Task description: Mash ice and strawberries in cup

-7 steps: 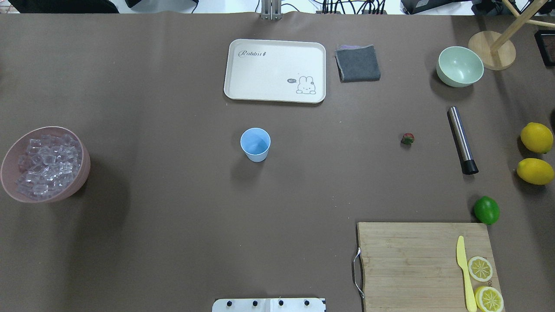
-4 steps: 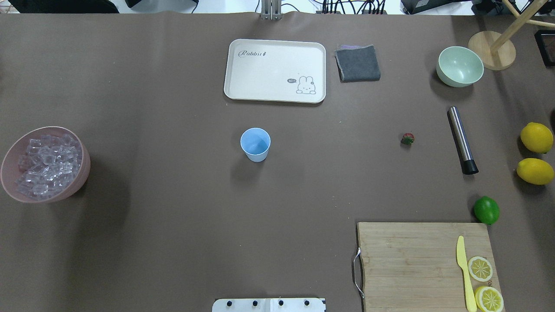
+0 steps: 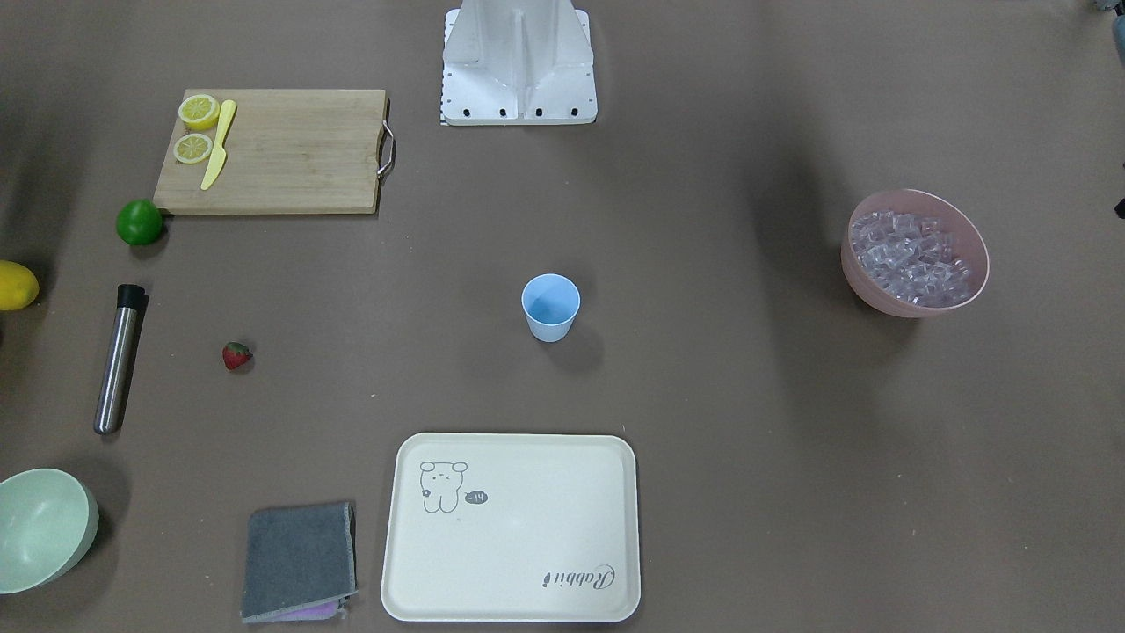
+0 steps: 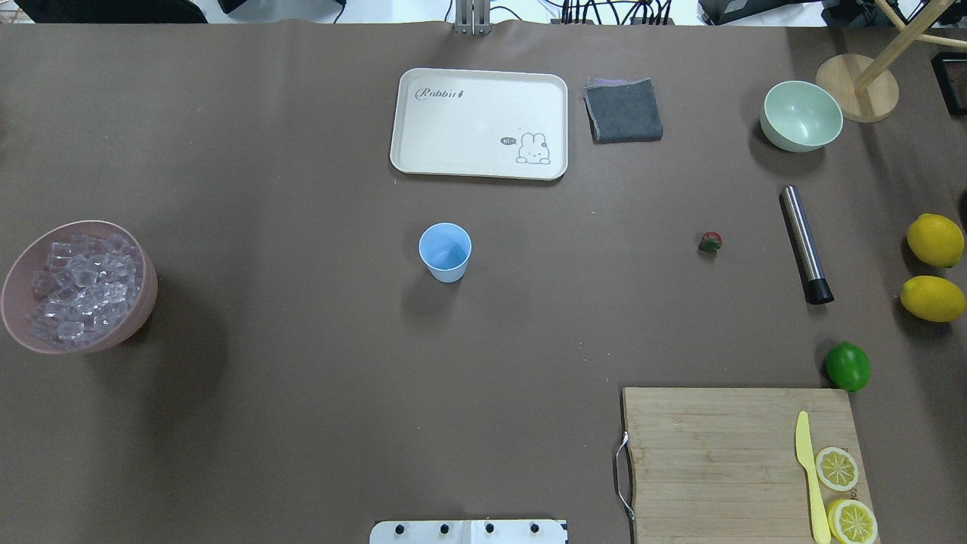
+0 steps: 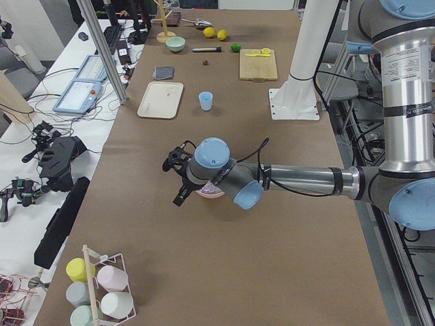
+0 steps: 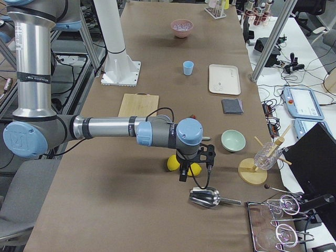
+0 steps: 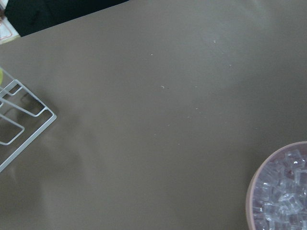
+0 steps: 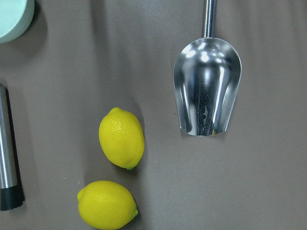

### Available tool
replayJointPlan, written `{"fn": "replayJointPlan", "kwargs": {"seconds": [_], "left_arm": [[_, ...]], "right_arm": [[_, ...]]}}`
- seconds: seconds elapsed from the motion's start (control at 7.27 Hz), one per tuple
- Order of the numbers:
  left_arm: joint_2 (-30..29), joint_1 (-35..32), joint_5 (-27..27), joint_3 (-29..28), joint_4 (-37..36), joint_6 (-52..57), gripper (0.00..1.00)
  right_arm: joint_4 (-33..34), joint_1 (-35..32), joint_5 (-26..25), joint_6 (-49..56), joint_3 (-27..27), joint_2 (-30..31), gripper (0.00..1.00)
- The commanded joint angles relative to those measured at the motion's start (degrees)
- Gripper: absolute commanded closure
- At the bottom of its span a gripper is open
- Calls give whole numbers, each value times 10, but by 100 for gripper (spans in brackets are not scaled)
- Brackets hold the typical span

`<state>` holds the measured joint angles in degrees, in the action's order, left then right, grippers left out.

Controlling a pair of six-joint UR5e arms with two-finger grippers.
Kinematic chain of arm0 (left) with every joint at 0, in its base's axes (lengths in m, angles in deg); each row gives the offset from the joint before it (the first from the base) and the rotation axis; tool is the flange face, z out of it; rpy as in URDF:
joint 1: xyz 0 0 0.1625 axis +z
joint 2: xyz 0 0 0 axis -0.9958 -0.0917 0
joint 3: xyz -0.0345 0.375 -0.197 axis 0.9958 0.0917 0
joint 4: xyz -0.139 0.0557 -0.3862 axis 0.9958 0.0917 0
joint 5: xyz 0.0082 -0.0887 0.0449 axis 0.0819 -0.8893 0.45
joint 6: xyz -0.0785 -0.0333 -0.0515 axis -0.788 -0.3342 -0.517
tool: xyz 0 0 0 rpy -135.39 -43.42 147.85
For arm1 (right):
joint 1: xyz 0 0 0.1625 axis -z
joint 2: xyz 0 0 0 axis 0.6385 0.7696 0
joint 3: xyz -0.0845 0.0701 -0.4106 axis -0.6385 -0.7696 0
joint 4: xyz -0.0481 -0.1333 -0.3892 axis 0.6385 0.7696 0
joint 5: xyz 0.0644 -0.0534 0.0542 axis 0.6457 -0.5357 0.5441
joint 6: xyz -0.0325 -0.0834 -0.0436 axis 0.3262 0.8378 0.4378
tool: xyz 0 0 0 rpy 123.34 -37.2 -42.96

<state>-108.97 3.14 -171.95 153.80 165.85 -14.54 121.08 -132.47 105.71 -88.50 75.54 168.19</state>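
Observation:
The light-blue cup stands upright and empty mid-table, also in the front view. The red strawberry lies on the table to its right. Ice cubes fill the pink bowl at the left edge; they also show in the left wrist view. My left gripper hovers by that bowl, seen only in the exterior left view. My right gripper hangs over the lemons, seen only in the exterior right view. Both are open.
A steel muddler, a lime, two lemons and a cutting board lie at the right. A tray, grey cloth and green bowl sit at the back. A metal scoop lies past the lemons.

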Motion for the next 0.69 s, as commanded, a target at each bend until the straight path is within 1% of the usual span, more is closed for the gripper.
{"fn": "replayJointPlan", "kwargs": {"seconds": [0.0, 0.14, 0.28, 0.55], "left_arm": [[-19, 85, 5, 45, 7, -126, 2], [-39, 120, 24, 44, 5, -142, 3], [-45, 161, 49, 40, 5, -141, 3], [-56, 210, 56, 41, 5, -134, 3]], "right_arm": [[-1, 0, 18, -4, 1, -3, 0], [-1, 1, 18, -3, 4, -3, 0], [-1, 1, 19, 2, 5, -3, 0], [-47, 1, 19, -4, -1, 4, 0]]}}
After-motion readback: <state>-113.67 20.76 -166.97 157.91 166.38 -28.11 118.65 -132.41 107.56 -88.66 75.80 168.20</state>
